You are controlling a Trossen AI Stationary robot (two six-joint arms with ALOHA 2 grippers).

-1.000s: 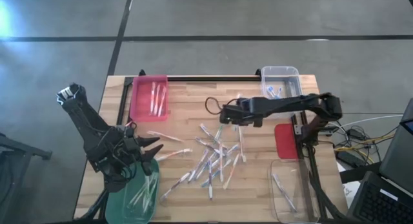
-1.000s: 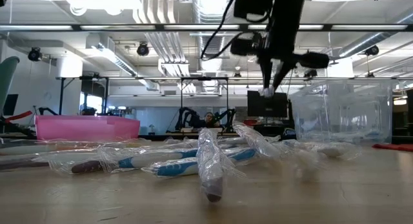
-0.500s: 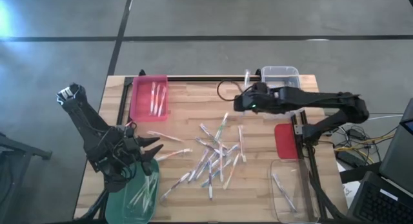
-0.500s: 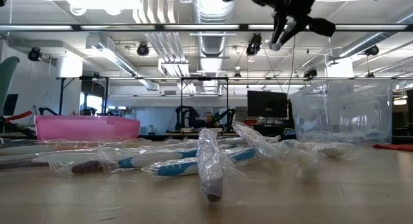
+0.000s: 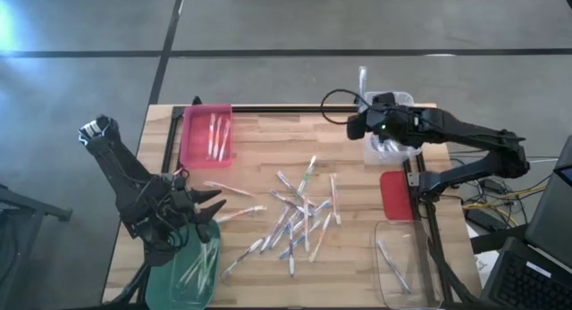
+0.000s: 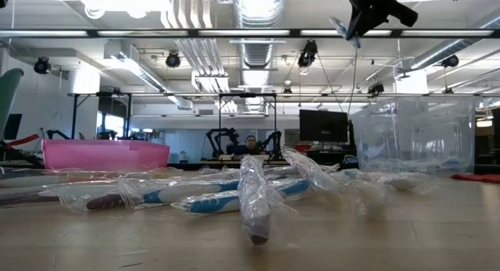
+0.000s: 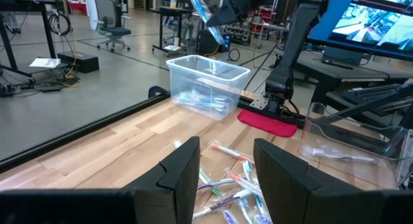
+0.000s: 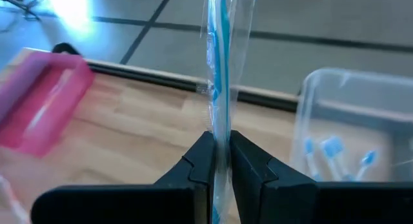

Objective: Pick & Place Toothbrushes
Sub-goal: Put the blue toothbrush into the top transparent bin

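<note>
**Blue brush carried to the clear bin**

We see the right hand point(image 8: 217, 161) clamped on a blue-handled toothbrush in clear wrap point(image 8: 219, 69), held upright by the left edge of the clear plastic rectangular bin point(image 5: 393, 103), probably for a drop among its blue ones (colour sorting, we judge). Left hand point(image 7: 222, 179) waits half open above the green bin point(image 5: 183, 274). Loose wrapped toothbrushes point(image 5: 299, 216) litter the wooden desk point(image 5: 259, 140).

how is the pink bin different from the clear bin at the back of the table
The pink bin is opaque pink and sits at the back left; the clear bin is see-through and sits at the back right. The pink bin holds brushes with pink accents, while the clear bin holds blue ones. The right end effector holds a wrapped blue toothbrush up beside the clear bin; nothing hangs near the pink one. Both are rectangular and open-topped.
</note>
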